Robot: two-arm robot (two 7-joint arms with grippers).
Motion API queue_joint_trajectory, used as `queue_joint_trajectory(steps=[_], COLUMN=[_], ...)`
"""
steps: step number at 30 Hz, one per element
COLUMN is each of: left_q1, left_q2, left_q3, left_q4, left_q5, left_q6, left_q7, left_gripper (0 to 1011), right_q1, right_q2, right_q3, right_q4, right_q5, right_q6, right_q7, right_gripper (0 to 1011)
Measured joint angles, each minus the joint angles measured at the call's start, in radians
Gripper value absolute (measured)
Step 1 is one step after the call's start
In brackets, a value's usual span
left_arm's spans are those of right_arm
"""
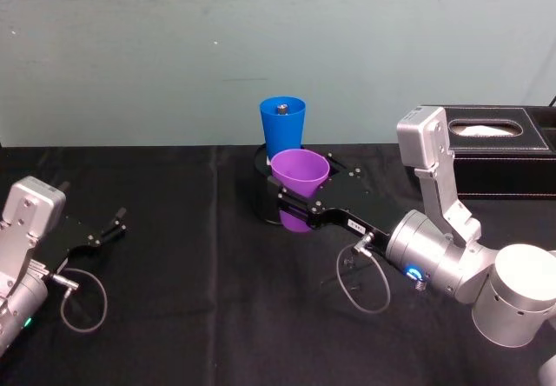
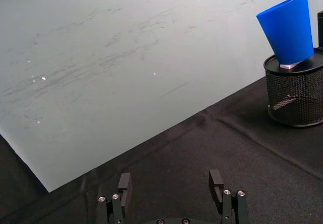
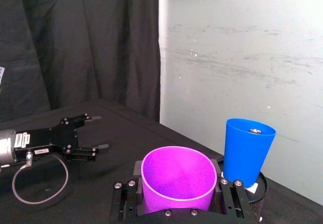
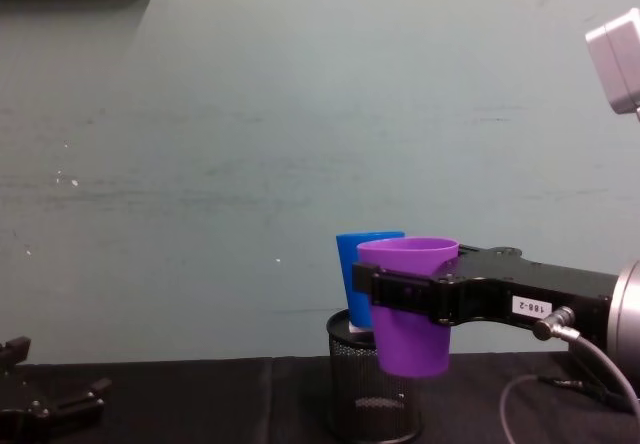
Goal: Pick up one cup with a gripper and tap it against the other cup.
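Your right gripper (image 1: 304, 196) clamps the purple cup (image 1: 300, 169) aloft, just in front of the blue cup (image 1: 282, 132) perched on a mesh holder (image 4: 372, 396); tap hard and it may topple. The left gripper (image 1: 110, 228) lies open at the left.

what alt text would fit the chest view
The right tool holds a purple cup in the air, just in front of a blue cup perched on a black mesh holder. The left tool lies open at lower left.

Seen across the desk, the purple cup (image 4: 412, 349) covers part of the blue cup (image 4: 352, 274), whose foot rests on top of the mesh pen holder (image 4: 365, 394); the grey speck (image 1: 281, 107) in its mouth is too small to identify.
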Motion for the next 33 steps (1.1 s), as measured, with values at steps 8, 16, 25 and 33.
queue_joint_trajectory(steps=[8, 16, 25, 33], left_q1=[0.000, 0.000, 0.000, 0.000], left_q2=[0.000, 0.000, 0.000, 0.000], left_q3=[0.000, 0.000, 0.000, 0.000], left_q4=[0.000, 0.000, 0.000, 0.000], left_q5=[0.000, 0.000, 0.000, 0.000], left_q6=[0.000, 0.000, 0.000, 0.000], left_q7=[0.000, 0.000, 0.000, 0.000], left_gripper=[1000, 1000, 1000, 1000], right_q1=[0.000, 0.000, 0.000, 0.000], right_q2=[0.000, 0.000, 0.000, 0.000], right_q3=[0.000, 0.000, 0.000, 0.000], right_q4=[0.000, 0.000, 0.000, 0.000], right_q5=[0.000, 0.000, 0.000, 0.000], right_q6=[0.000, 0.000, 0.000, 0.000], right_q7=[0.000, 0.000, 0.000, 0.000], right_gripper=[747, 747, 747, 747])
